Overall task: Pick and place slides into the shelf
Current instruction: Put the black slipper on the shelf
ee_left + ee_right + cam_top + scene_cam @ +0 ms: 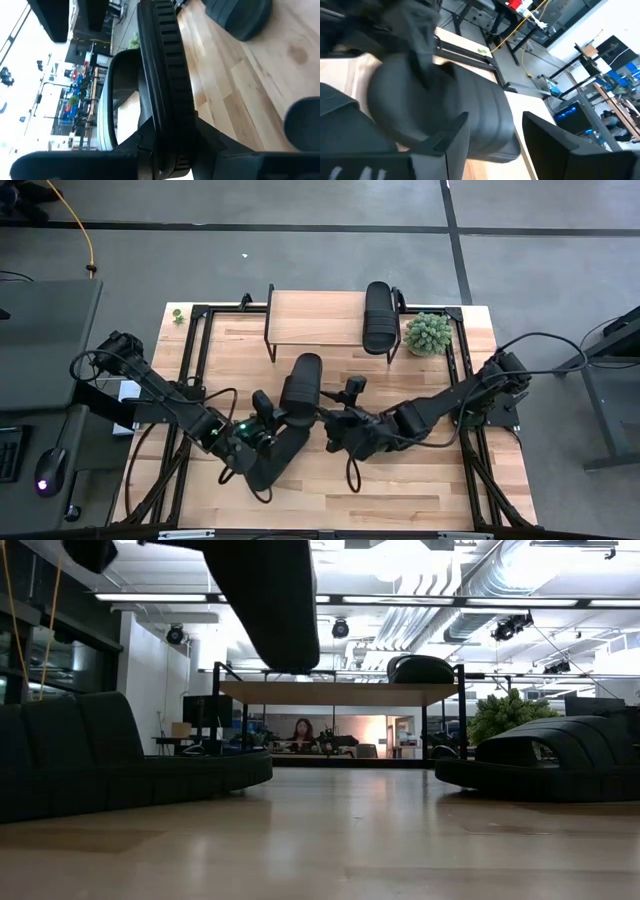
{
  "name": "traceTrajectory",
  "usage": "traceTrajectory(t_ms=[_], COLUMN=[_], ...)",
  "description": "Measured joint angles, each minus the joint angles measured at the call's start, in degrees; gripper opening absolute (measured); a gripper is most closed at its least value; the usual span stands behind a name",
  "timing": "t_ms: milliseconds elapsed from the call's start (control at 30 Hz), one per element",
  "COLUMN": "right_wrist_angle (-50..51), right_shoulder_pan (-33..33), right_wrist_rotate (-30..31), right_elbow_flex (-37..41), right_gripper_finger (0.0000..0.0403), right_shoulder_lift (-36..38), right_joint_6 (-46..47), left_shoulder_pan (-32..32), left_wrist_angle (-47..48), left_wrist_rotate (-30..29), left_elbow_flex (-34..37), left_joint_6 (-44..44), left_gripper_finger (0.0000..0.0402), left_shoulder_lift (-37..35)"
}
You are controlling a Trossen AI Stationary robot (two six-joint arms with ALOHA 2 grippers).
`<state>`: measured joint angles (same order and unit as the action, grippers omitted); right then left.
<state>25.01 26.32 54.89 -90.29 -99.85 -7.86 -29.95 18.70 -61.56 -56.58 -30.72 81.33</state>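
Observation:
The shelf (320, 318) stands at the table's far middle, and one slide (380, 315) rests sole-down on its top near the right end. My left gripper (268, 418) is shut on a second slide (300, 385) held in the air above the table's middle; the low view shows this slide (270, 600) high up. A third slide (275, 462) lies on the table just near of it. The low view shows two slides on the table, one left (130, 760) and one right (560, 760). My right gripper (332, 430) stands open close to the right of the held slide. My left gripper pinches the slide's sole (172, 127) between its two fingers at the end nearest the wrist, one finger on each flat face. The fingers come slanting from the near left, almost level, along the slide. The slide is lifted clear, roughly level with its sole down, its ribbed rim (167, 60) facing the wrist camera.
A green potted plant (428, 333) stands right of the shelf. Black frame rails (195, 360) run along the table's left and right sides. Both arms crowd the table's middle. A person (302, 730) sits far off in the room behind.

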Motion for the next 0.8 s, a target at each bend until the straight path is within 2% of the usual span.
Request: traceTrajectory(t_ms=[167, 433, 800], right_wrist_angle=[0.1, -0.4, -0.4], right_shoulder_pan=[0.9, -0.5, -1.2], right_wrist_rotate=[0.1, -0.3, -1.5], right_elbow_flex=[-1.5, -1.7, -1.7], right_gripper_finger=[0.0173, 0.0172, 0.0172], right_shoulder_lift=[-1.9, -3.3, -3.3], right_joint_6=[-0.3, -1.6, -1.1], left_shoulder_pan=[0.9, 0.7, 0.7], left_wrist_angle=[0.4, 0.3, 0.3], left_wrist_rotate=[0.0, 0.0, 0.0], left_elbow_flex=[0.0, 0.0, 0.0], left_joint_6=[1.0, 0.8, 0.9], left_gripper_finger=[0.0068, 0.0057, 0.0070], left_shoulder_lift=[0.2, 0.2, 0.2])
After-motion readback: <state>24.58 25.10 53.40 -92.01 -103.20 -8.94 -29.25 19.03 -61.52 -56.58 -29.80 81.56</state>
